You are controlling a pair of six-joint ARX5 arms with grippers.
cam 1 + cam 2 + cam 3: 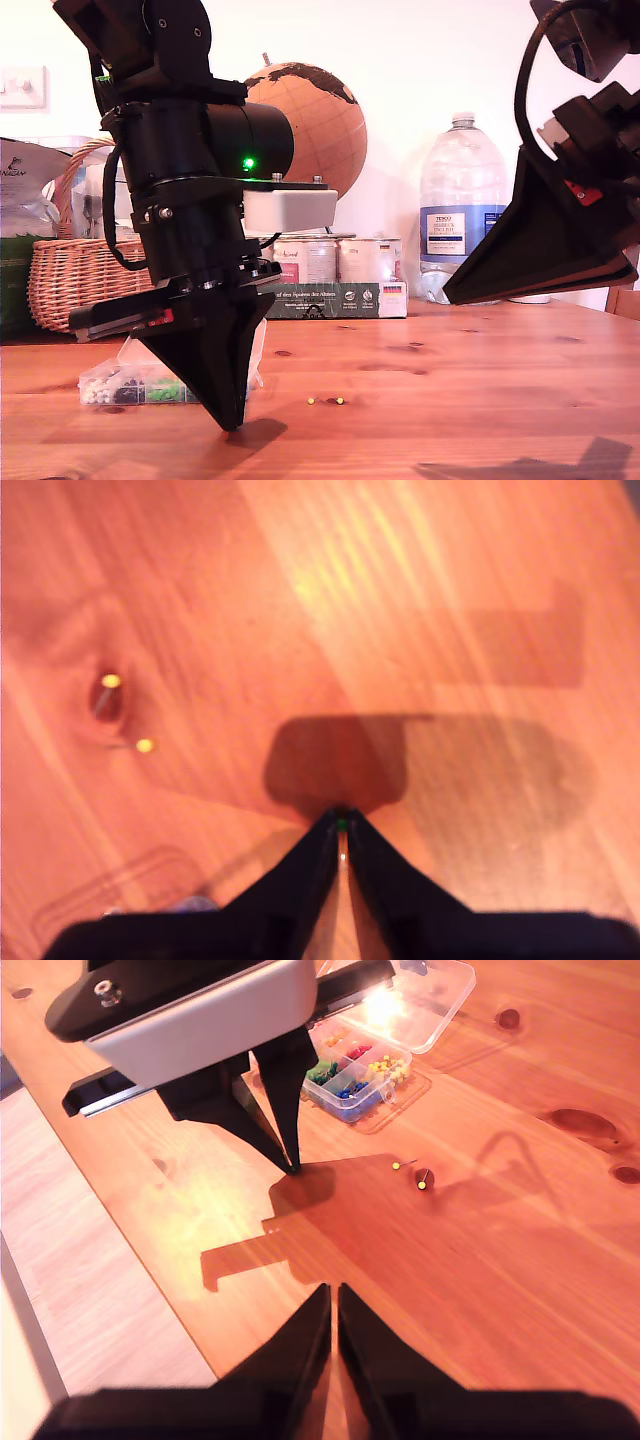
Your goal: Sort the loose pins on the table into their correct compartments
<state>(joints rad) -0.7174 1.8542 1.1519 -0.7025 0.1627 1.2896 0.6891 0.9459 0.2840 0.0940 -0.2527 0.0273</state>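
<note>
Progress: partway, I judge — the compartments point(356, 1072) already hold sorted heads, yet two yellow pins point(408, 1174) lie loose on the table point(480, 380).
My first gripper point(342, 823): tips down at the wood, jaws pressed together with nothing between them.
My second gripper point(333, 1295): jaws closed with nothing between them, hanging high at the exterior view's right, well apart from the box.
Left to do: fetch both yellow pins.
Yellow pins: bright round heads, thin shafts barely visible, near each other beside a dark knot point(104, 700).
Box: low clear plastic, lid open, with green, blue, red and yellow sections — at the exterior view's lower left, just behind my first gripper.
</note>
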